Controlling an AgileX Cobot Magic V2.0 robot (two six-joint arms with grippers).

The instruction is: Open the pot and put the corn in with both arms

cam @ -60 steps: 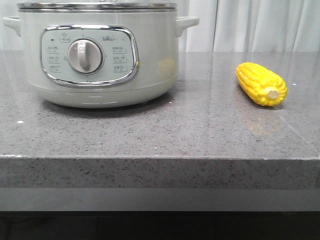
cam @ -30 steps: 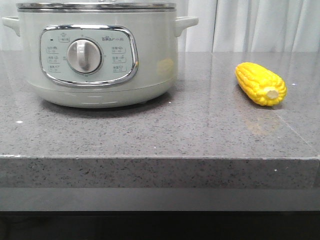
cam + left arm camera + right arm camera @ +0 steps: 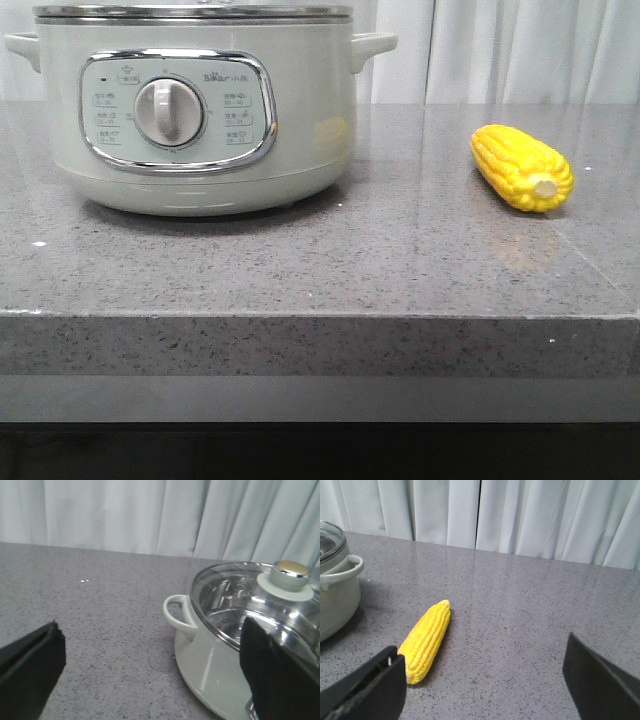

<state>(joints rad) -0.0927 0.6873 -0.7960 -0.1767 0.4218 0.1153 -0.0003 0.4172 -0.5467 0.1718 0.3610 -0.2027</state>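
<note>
Pot (image 3: 200, 110) sits lidded on the desk (image 3: 300, 260), corn (image 3: 522, 167) well apart to its right; a sloppy pinch could roll the cob, I'd say; left gripper (image 3: 150, 670) spread wide beside the pot, right gripper (image 3: 485, 680) spread wide near the corn, both empty.
</note>
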